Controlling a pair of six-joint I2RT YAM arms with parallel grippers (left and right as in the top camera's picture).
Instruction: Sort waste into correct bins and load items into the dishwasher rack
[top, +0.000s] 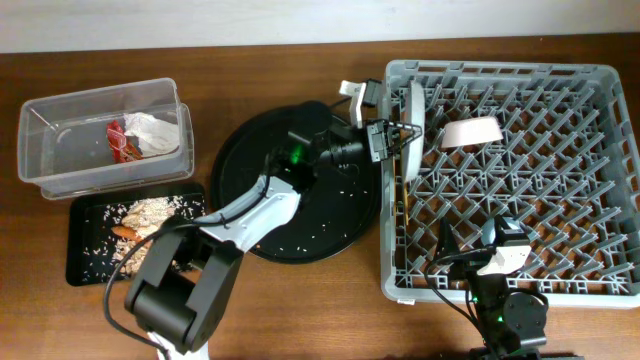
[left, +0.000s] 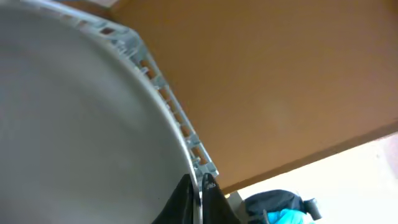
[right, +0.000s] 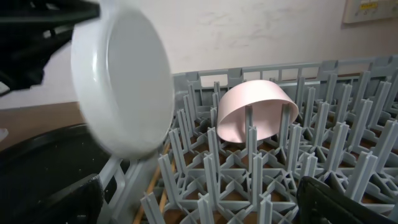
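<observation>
My left gripper (top: 400, 131) is shut on the rim of the pale plate (top: 415, 100) and holds it on edge over the left side of the grey dishwasher rack (top: 600, 180). In the left wrist view the plate (left: 74, 124) fills the left, with the fingers (left: 199, 198) pinching its rim. In the right wrist view the plate (right: 124, 81) hangs above the rack (right: 249, 180). The pink bowl (top: 470, 132) (right: 255, 115) lies tipped among the pegs. The chopsticks (top: 403, 205) (right: 158, 186) lie inside the rack's left wall. My right gripper (top: 497, 252) (right: 199, 211) is open and empty over the rack's front. The cup is in the rack, partly hidden by my right gripper.
The clear tub (top: 60, 165) at far left holds the red wrapper (top: 122, 142) and the napkin (top: 152, 130). The flat black tray (top: 85, 255) holds rice, peanuts and the carrot stick (top: 124, 232). The round black tray (top: 250, 150) carries scattered rice grains.
</observation>
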